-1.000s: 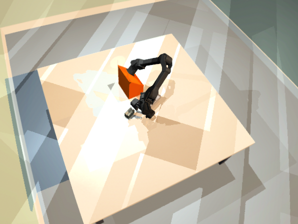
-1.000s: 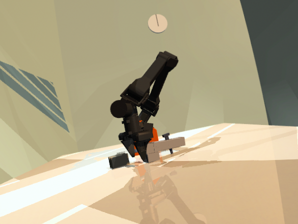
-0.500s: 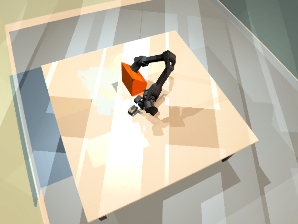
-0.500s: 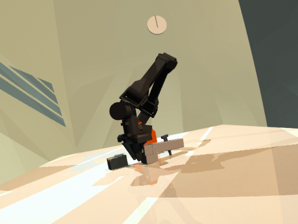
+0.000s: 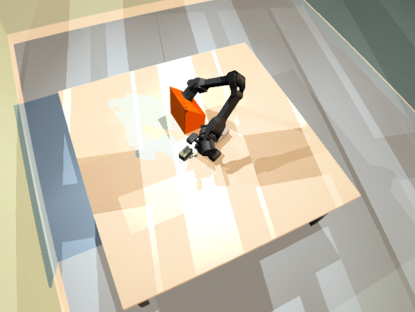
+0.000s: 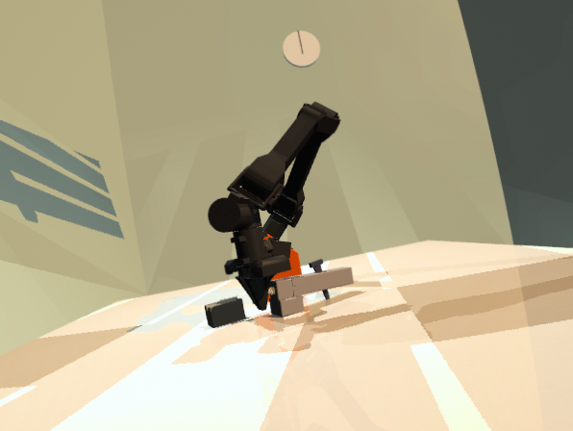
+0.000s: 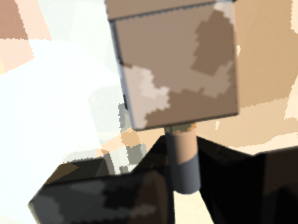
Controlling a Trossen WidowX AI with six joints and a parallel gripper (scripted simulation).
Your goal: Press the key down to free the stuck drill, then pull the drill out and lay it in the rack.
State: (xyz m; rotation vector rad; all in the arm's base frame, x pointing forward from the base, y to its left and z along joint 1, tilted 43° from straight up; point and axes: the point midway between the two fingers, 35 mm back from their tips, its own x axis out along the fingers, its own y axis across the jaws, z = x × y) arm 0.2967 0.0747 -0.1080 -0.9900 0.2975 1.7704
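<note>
The drill (image 7: 186, 167) is a short round rod that sticks out of the end of a taupe block (image 6: 288, 289) (image 7: 175, 65). My gripper (image 7: 174, 140) (image 6: 262, 305) is shut on the drill, low over the table in front of the block's end face. The key (image 6: 316, 264) is dark and T-shaped. Its handle stands above the block's long beam and its lower tip shows below it. The rack (image 5: 186, 153) (image 6: 225, 312) is a small dark grooved block on the table, a little apart from the fingers. In the top view the arm hides the fingertips and the drill.
A tall orange block (image 5: 194, 120) (image 6: 295, 264) stands at the arm's base, behind the taupe block. The wooden table (image 5: 278, 209) carries everything. Sharp bright patches and shadows cross it. A round clock (image 6: 301, 48) hangs on the wall.
</note>
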